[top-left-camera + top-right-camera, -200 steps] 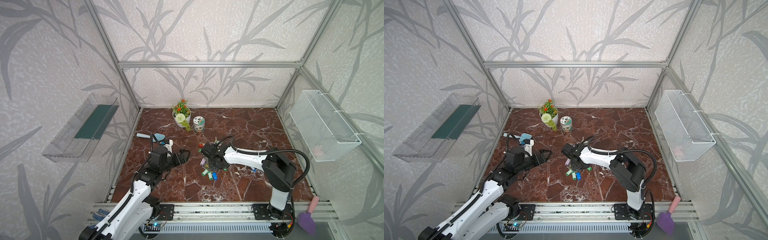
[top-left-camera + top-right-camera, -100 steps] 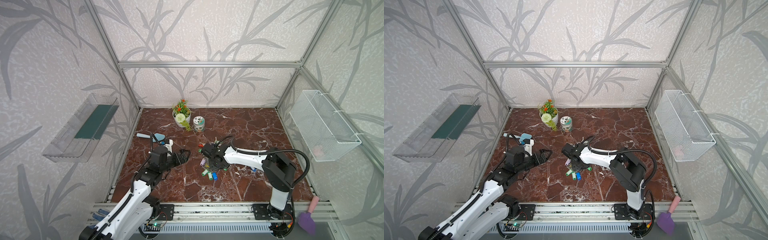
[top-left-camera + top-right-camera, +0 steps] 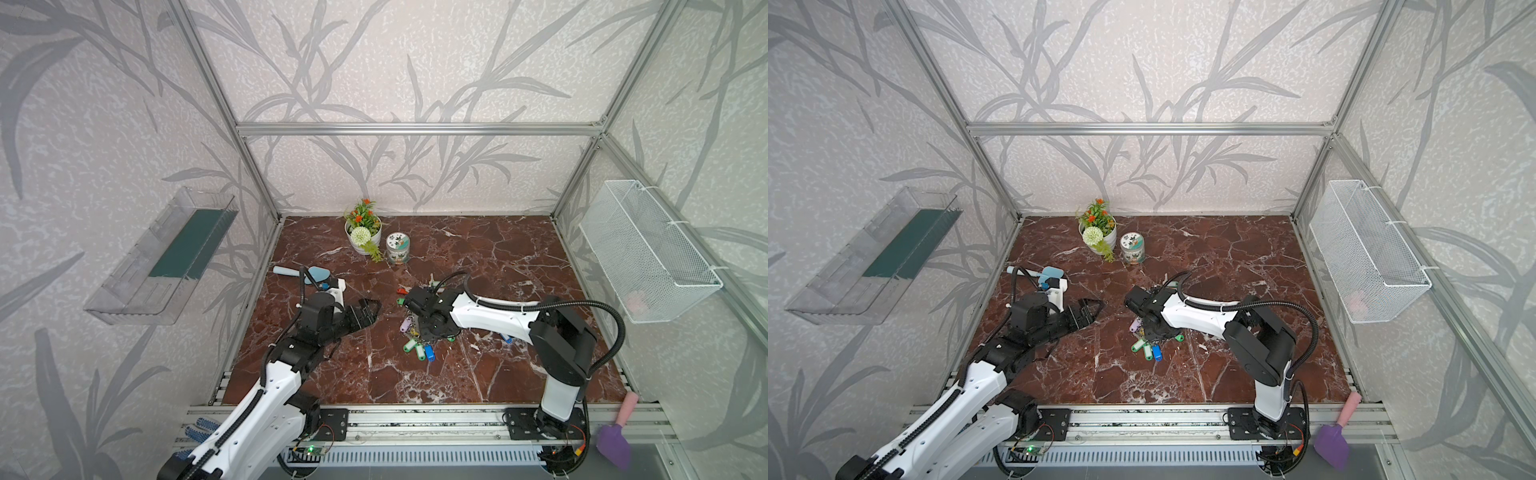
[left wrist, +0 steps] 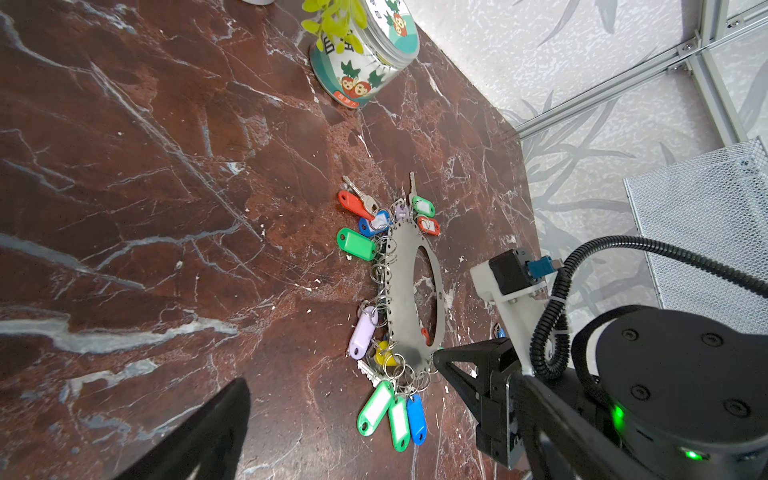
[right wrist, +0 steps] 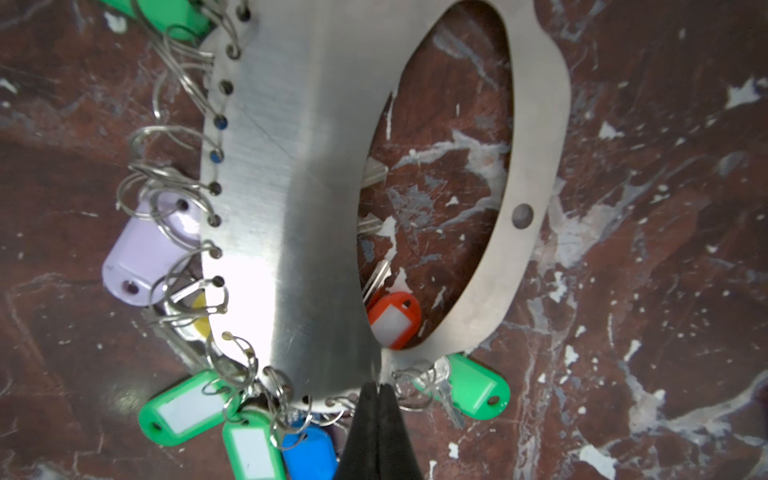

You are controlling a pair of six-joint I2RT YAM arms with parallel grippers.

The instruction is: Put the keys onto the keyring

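Where the keyring [image 4: 401,291] is lying: I am seeing it resting flat-looking on the table [image 4: 166,208], about mid-table. In both top views the right arm [image 3: 490,318] is covering most of it.
Right gripper [image 5: 376,395]: it is sitting at the keyring's near rim with its fingers pressing tight together. The tips are touching the metal just beside the oval opening. I cannot tell whether the rim is caught between them.
Left gripper [image 3: 368,316]: it is hovering over bare table, jaws standing wide apart with nothing between them, well apart from the keyring.
Keys [image 4: 355,244]: they are fanning out along the keyring's holed edge. One blue and two green ones are lying just beside the right fingertips.
Rings [image 4: 380,266]: wire loops are threading the small holes along that edge. I cannot tell which tag is hanging on which loop.
Lilac key [image 5: 145,257]: it is lying against the keyring's wide side.
Red key [image 5: 392,318]: it is sitting under the keyring, showing through the opening.
Tin [image 4: 365,54]: it is standing upright near the back, well apart from the keyring.
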